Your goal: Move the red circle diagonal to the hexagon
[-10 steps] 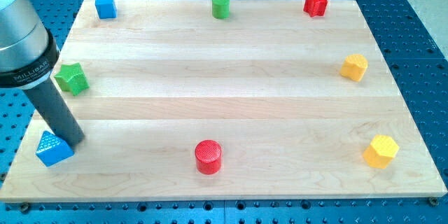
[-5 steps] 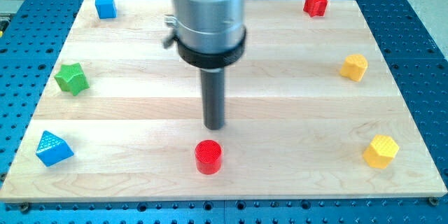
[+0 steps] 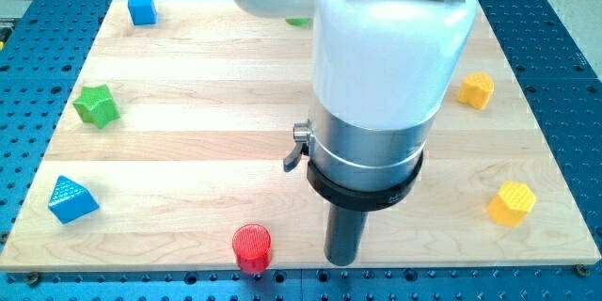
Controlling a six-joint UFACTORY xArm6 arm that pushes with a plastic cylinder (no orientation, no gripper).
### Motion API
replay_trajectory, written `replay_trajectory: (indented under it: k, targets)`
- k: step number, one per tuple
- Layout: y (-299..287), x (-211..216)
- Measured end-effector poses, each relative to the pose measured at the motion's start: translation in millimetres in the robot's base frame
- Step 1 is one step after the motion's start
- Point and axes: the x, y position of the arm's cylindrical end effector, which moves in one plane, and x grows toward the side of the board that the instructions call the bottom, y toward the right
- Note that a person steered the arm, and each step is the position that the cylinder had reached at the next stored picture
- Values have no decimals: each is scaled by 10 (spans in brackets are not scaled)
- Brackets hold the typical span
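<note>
- Standing upright near the view's bottom edge, the dark rod is seen with my tip (image 3: 341, 261) resting on the worktop (image 3: 188, 150), close to its front edge.
- No gripper is fitted to this arm, so nothing is clasped; the rod simply ends in the bare tip.
- The red circle (image 3: 252, 247) is found at the very front edge of the worktop, to the view's left of the tip, near it but not touching.
- A yellow hexagon (image 3: 512, 202) is placed toward the view's lower right, well apart from the red circle and to the right of the tip.
- A second yellow block (image 3: 476, 89), its shape not clearly made out, is seen higher up along the right side.
- A blue triangle (image 3: 71, 198) is set at the view's lower left, and a green star (image 3: 96, 105) above it on the left side.
- A blue cube (image 3: 142, 7) is seen at the upper left corner.
- A sliver of a green block (image 3: 299, 22) is glimpsed at the top, mostly hidden behind the white arm (image 3: 390, 56), which covers much of the upper middle of the worktop.
</note>
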Motion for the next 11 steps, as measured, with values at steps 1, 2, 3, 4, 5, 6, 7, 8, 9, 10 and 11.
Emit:
replay_trajectory:
  k: [1, 2, 3, 4, 5, 6, 7, 8, 9, 10, 11]
  targets:
    - [0, 0]
    - [-126, -6]
    - [-399, -1]
    - [-728, -105]
    - [-1414, -758]
    - [-1944, -806]
    - [-1954, -197]
    - [-1978, -10]
    - [-887, -16]
    - [235, -297]
    - [369, -665]
